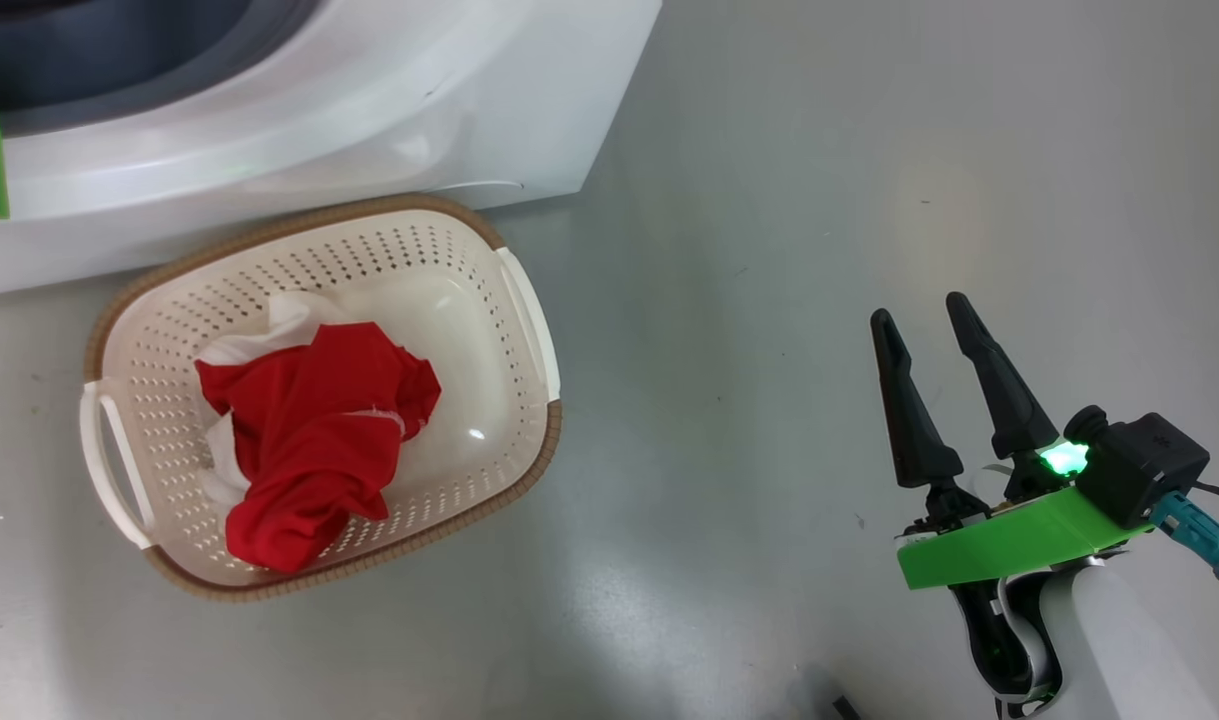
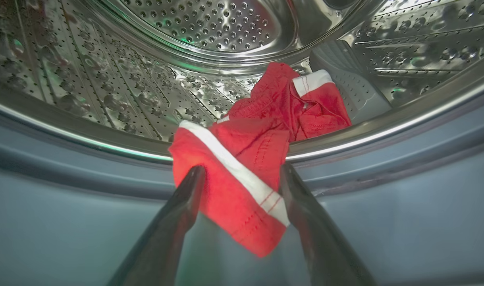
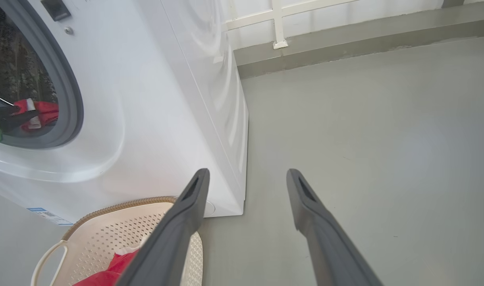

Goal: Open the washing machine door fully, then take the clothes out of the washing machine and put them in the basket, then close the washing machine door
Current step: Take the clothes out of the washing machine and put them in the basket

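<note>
The white washing machine (image 1: pixel 369 110) stands at the upper left, and its door is out of view. Inside the steel drum (image 2: pixel 210 24) lies a red garment with white trim (image 2: pixel 234 147), draped over the drum's lip onto the grey gasket (image 2: pixel 67 222). My left gripper (image 2: pixel 242 170) is at the opening, open, with the garment's hanging end between its two fingers. More red and white clothes (image 1: pixel 309 430) lie in the cream basket (image 1: pixel 389 250) on the floor in front of the machine. My right gripper (image 1: pixel 924 310) hovers open over bare floor, well to the basket's right.
Grey floor (image 1: pixel 819 200) spreads to the right of the machine and basket. In the right wrist view a low wall with a white frame (image 3: pixel 279 24) runs behind the washing machine (image 3: pixel 154 99); the basket (image 3: pixel 107 230) touches its front.
</note>
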Motion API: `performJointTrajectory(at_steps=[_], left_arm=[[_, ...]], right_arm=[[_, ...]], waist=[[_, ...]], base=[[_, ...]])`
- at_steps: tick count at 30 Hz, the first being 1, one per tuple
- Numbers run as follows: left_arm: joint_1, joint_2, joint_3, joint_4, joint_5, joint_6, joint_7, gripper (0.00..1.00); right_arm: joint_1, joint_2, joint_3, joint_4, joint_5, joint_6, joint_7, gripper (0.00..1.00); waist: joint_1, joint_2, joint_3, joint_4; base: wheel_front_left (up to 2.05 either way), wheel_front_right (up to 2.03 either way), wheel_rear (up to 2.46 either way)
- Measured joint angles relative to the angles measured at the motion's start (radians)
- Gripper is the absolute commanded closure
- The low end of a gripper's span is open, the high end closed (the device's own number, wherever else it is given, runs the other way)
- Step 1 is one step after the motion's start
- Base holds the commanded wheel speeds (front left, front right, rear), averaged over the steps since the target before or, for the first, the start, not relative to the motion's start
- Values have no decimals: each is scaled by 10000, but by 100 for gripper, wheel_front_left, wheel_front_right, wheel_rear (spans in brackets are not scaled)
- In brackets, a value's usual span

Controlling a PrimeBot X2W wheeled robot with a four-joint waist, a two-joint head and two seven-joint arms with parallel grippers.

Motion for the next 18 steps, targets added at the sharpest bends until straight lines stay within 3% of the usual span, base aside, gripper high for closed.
performJointTrajectory(at_steps=[9,10,11,12,13,15,16,18], left_arm=[[-2,140,-155,130,-23,-38,232,2],[-2,140,-171,138,-35,-46,234,13],[-2,144,-190,138,-42,-46,240,15],[-2,144,-209,140,-50,-46,282,43],[-2,144,-230,142,-50,-44,322,56],[-2,144,-255,146,-52,-25,322,63],[-2,148,-276,150,-52,0,337,73],[-1,148,-326,155,-94,38,364,79]], right_arm=[[-7,2,21,-50,82,0,0,0],[-7,2,21,-52,82,0,0,0],[-8,2,21,-54,82,2,0,0],[-8,2,21,-54,82,2,0,0],[-10,2,21,-54,82,2,0,0],[-10,2,21,-54,82,2,0,0],[-11,2,21,-56,82,0,0,0],[-12,2,17,-58,82,2,0,0]], waist=[[0,1,125,-115],[0,0,129,-113],[0,0,132,-112],[0,0,132,-113],[0,0,134,-114],[0,0,133,-117],[0,0,130,-125],[0,0,122,-127]], base=[[0,0,0],[0,0,0],[0,0,0],[0,0,0],[0,0,0],[0,0,0],[0,0,0],[0,0,0]])
